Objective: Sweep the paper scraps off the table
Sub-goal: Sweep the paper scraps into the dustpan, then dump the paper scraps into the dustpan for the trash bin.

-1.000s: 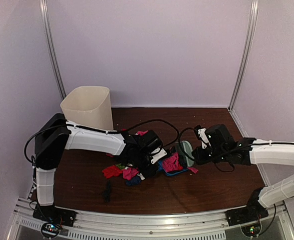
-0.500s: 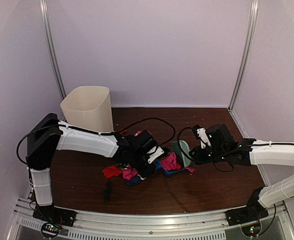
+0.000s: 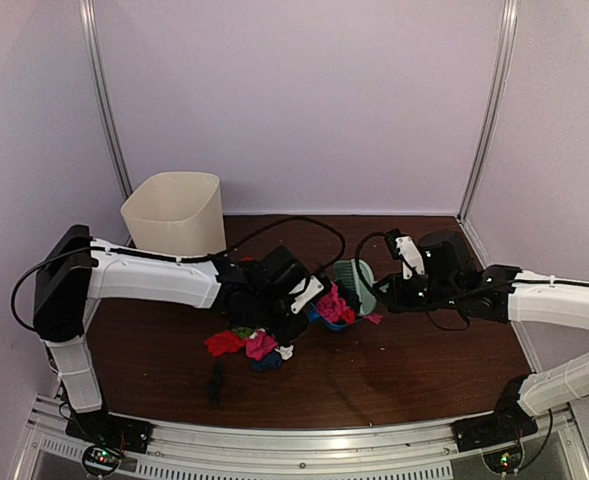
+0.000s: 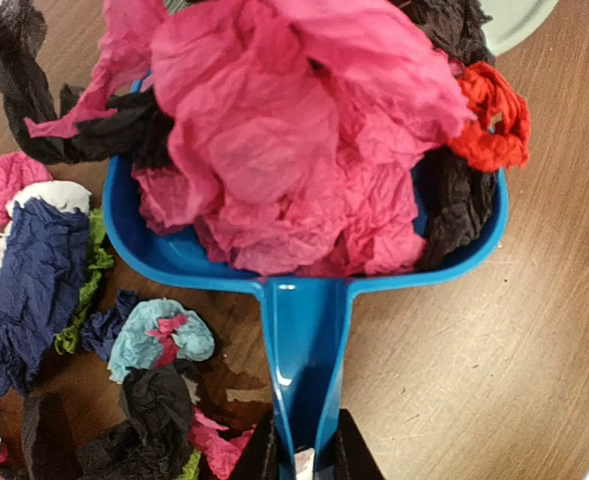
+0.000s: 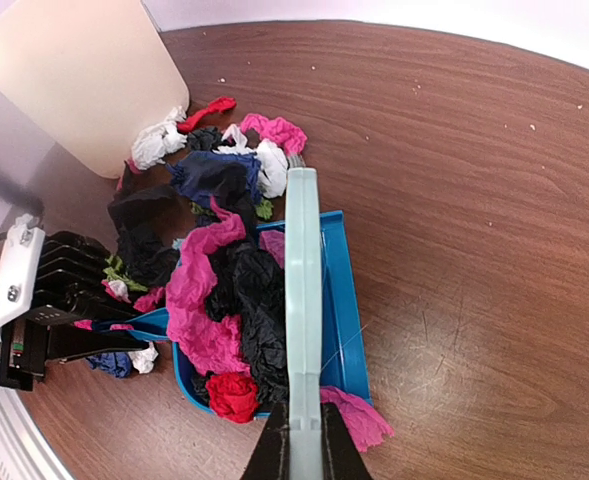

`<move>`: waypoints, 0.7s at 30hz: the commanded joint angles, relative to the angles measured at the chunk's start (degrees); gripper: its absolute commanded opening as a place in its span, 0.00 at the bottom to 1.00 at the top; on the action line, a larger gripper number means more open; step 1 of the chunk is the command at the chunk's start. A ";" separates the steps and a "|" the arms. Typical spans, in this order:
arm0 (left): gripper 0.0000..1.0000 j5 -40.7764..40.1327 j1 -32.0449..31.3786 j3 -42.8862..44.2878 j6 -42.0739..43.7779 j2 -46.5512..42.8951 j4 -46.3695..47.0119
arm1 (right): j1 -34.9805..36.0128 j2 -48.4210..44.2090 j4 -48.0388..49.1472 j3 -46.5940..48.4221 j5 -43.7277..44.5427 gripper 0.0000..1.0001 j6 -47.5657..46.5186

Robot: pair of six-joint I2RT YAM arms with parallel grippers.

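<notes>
The blue dustpan (image 4: 304,330) is held a little above the table (image 4: 504,350), heaped with pink, black and red paper scraps (image 4: 294,130). My left gripper (image 4: 304,455) is shut on its handle. More scraps (image 4: 34,270) lie loose on the wood to the left of the pan. The pale green brush (image 5: 302,290) stands edge-up across the pan's mouth (image 5: 346,300), with my right gripper (image 5: 304,440) shut on its handle. One pink scrap (image 5: 359,415) hangs out over the pan's edge by the brush. From above, the pan (image 3: 326,320) is over mid-table between left gripper (image 3: 292,300) and right gripper (image 3: 389,290).
A cream bin (image 3: 177,215) stands at the back left, and white, pink and blue scraps (image 5: 224,165) lie near it. Red, pink and blue scraps (image 3: 249,345) and a black one (image 3: 215,380) lie nearer the front rail (image 3: 294,440).
The dustpan and the brush have been lifted together off the table, slightly to the left and toward the back. Both arms moved with them and kept their grips.
</notes>
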 commanded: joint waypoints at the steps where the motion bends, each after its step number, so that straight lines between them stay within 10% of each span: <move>1: 0.00 -3.04 -0.15 0.31 -0.31 -4.20 3.52 | 0.20 -0.48 0.54 3.40 -1.21 0.00 -1.22; 21: 0.00 -11.66 1.83 5.61 -1.91 -11.74 -6.03 | 0.19 7.67 0.83 19.71 -2.00 0.00 -4.34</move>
